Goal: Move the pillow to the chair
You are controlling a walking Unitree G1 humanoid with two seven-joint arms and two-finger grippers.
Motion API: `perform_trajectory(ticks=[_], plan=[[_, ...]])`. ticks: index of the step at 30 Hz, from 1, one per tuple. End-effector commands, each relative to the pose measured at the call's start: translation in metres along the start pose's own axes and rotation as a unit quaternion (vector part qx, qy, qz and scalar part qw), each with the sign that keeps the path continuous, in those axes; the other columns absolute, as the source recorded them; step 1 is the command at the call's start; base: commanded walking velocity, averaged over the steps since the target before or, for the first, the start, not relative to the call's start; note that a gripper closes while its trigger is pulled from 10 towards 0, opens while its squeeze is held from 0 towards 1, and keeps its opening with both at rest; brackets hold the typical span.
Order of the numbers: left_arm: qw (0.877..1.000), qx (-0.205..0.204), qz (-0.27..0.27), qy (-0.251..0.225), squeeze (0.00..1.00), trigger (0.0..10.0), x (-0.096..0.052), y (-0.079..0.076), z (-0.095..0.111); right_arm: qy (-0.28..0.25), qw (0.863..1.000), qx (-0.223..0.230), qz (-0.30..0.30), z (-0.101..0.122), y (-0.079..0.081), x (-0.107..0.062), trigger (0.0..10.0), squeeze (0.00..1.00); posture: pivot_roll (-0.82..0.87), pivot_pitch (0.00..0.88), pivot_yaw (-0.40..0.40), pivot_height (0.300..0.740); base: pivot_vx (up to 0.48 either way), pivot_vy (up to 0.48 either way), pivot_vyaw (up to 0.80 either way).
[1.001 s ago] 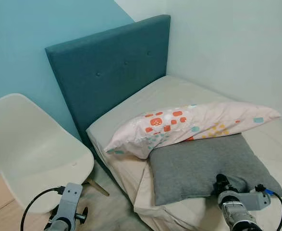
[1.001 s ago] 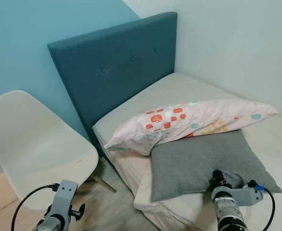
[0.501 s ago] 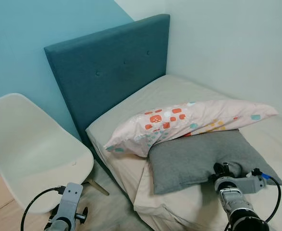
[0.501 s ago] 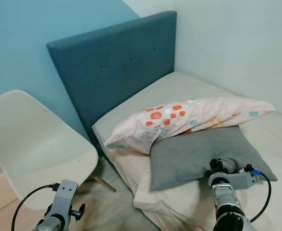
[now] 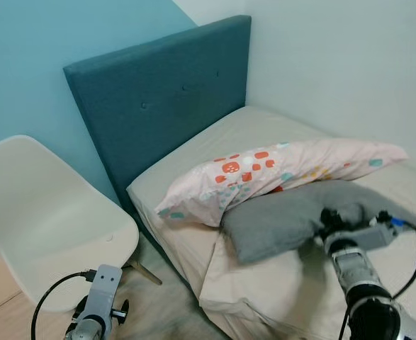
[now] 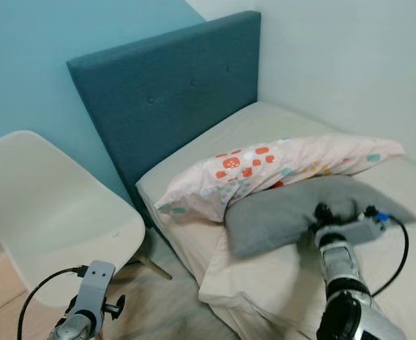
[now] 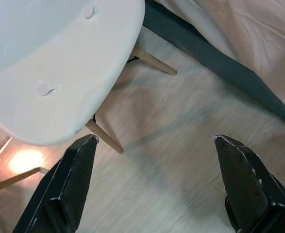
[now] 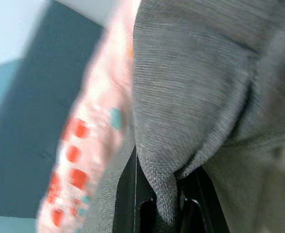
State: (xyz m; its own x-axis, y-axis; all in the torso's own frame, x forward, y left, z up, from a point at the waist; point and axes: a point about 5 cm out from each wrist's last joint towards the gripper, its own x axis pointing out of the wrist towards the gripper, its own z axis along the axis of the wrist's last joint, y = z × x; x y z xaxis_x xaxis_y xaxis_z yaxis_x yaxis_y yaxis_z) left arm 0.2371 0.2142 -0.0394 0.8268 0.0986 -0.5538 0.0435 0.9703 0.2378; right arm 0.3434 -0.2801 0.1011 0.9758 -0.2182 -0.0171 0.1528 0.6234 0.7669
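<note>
Bed [image 5: 264, 134] with teal upholstered headboard [image 5: 158, 92] set in the corner of the room; white shell chair [image 5: 45, 219] on wooden legs standing just beside it on the robot's left, seat bare. Two cushions lie on the mattress: a long pink patterned pillow [image 5: 278, 170] resting across the far edge of a grey pillow [image 5: 278, 219], which sits near the front edge of the bed. The grey pillow is the one in hand: its near right part is raised off the sheet and draped, its far edge tucked under the patterned pillow.

Right gripper [image 6: 333, 214]: jaws pinching a bunched fold of the grey fabric, seen close in the right wrist view [image 8: 169, 194], where the cloth puckers into creases around the black fingers [image 8: 144, 211]. Left gripper [image 7: 152, 184]: jaws spread wide and holding nothing, hanging low over the wooden floor [image 7: 181, 145] near the chair legs.

Handling, as judged: the pillow appears light, soft and limp, sagging from a single hold; the woven cover looks rough enough not to slip. A pinch of cover alone may pull thin, so a deep bite near an edge or corner, taking filling with the fabric, seems the securer hold. The overlapping patterned pillow could be dragged along as the grey one comes away
</note>
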Motion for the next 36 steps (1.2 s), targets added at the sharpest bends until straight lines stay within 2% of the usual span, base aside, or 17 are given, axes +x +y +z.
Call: perform_trajectory(ticks=[1,3,4,5,6,7,8,9,10,12,13,16,17,20,28,29,36], plan=[[1.000,-0.008,0.010,0.016,0.00,10.0,-0.001,0.004,-0.006,-0.062,0.995,-0.030,0.072,0.029,0.031,0.014,0.0,0.00,-0.22,0.062,0.053,0.740,0.000,0.000,0.00],[1.000,-0.009,0.012,0.018,0.00,10.0,-0.001,0.003,-0.005,-0.103,0.984,-0.057,0.131,0.051,0.064,0.023,0.0,0.00,-0.22,0.062,0.053,0.740,0.000,0.000,0.00],[1.000,-0.009,0.012,0.018,0.00,10.0,-0.001,0.003,-0.005,-0.103,0.984,-0.057,0.131,0.051,0.064,0.023,0.0,0.00,-0.22,0.062,0.053,0.740,0.000,0.000,0.00],[1.000,-0.010,0.012,0.018,0.00,10.0,-0.001,0.003,-0.005,-0.115,0.980,-0.066,0.149,0.057,0.074,0.024,0.0,0.00,-0.22,0.062,0.053,0.740,0.000,0.000,0.00],[1.000,-0.011,0.013,0.018,0.00,10.0,0.000,0.002,-0.004,-0.147,0.961,-0.094,0.215,0.072,0.112,0.028,0.0,0.00,-0.22,0.051,0.047,0.740,0.000,0.000,0.00],[1.000,-0.011,0.013,0.018,0.00,10.0,0.000,0.002,-0.004,-0.147,0.961,-0.094,0.215,0.072,0.112,0.028,0.0,0.00,-0.22,0.051,0.047,0.740,0.000,0.000,0.00],[1.000,-0.012,0.014,0.018,0.00,10.0,0.000,0.002,-0.004,-0.157,0.953,-0.107,0.237,0.076,0.125,0.028,0.0,0.00,-0.22,0.051,0.047,0.740,0.000,0.000,0.00],[1.000,-0.014,0.016,0.018,0.00,10.0,0.000,0.002,-0.004,-0.167,0.939,-0.118,0.278,0.079,0.147,0.026,0.0,0.00,-0.22,0.050,0.044,0.740,0.000,0.000,0.77],[1.000,-0.014,0.016,0.018,0.00,10.0,0.000,0.002,-0.004,-0.167,0.939,-0.118,0.278,0.079,0.147,0.026,0.0,0.00,-0.22,0.050,0.044,0.740,0.000,0.000,0.77],[0.999,-0.018,0.020,0.018,0.00,10.0,0.000,0.002,-0.004,-0.168,0.923,-0.124,0.323,0.079,0.169,0.022,0.0,0.00,-0.22,0.050,0.044,0.740,0.000,0.000,0.76],[0.999,-0.018,0.020,0.018,0.00,10.0,0.000,0.002,-0.004,-0.168,0.923,-0.124,0.323,0.079,0.169,0.022,0.0,0.00,-0.22,0.050,0.044,0.740,0.000,0.000,0.76],[0.999,-0.025,0.030,0.022,0.00,10.0,0.000,0.004,-0.005,-0.137,0.890,-0.129,0.415,0.057,0.206,0.009,0.0,0.00,-0.21,0.039,0.034,0.740,0.000,0.000,0.76],[0.999,-0.025,0.030,0.022,0.00,10.0,0.000,0.004,-0.005,-0.137,0.890,-0.129,0.415,0.057,0.206,0.009,0.0,0.00,-0.21,0.039,0.034,0.740,0.000,0.000,0.76],[0.997,-0.036,0.056,0.033,0.00,10.0,-0.001,0.012,-0.008,-0.088,0.870,-0.142,0.464,0.025,0.221,-0.001,0.0,0.00,-0.21,0.030,0.031,0.740,0.000,0.000,0.76],[0.992,-0.046,0.109,0.050,0.00,10.0,-0.002,0.030,-0.010,-0.013,0.861,-0.156,0.485,-0.021,0.219,-0.010,0.0,0.00,-0.20,0.021,0.033,0.740,0.000,0.000,0.76],[0.989,-0.051,0.125,0.057,0.00,10.0,-0.003,0.035,-0.012,0.023,0.854,-0.155,0.496,-0.042,0.217,-0.017,0.0,0.00,-0.20,0.015,0.038,0.740,0.000,0.000,0.76],[0.987,-0.060,0.136,0.060,0.00,10.0,-0.003,0.038,-0.012,0.080,0.841,-0.152,0.512,-0.072,0.212,-0.031,0.0,0.00,-0.20,0.013,0.042,0.740,0.000,0.000,0.76]])
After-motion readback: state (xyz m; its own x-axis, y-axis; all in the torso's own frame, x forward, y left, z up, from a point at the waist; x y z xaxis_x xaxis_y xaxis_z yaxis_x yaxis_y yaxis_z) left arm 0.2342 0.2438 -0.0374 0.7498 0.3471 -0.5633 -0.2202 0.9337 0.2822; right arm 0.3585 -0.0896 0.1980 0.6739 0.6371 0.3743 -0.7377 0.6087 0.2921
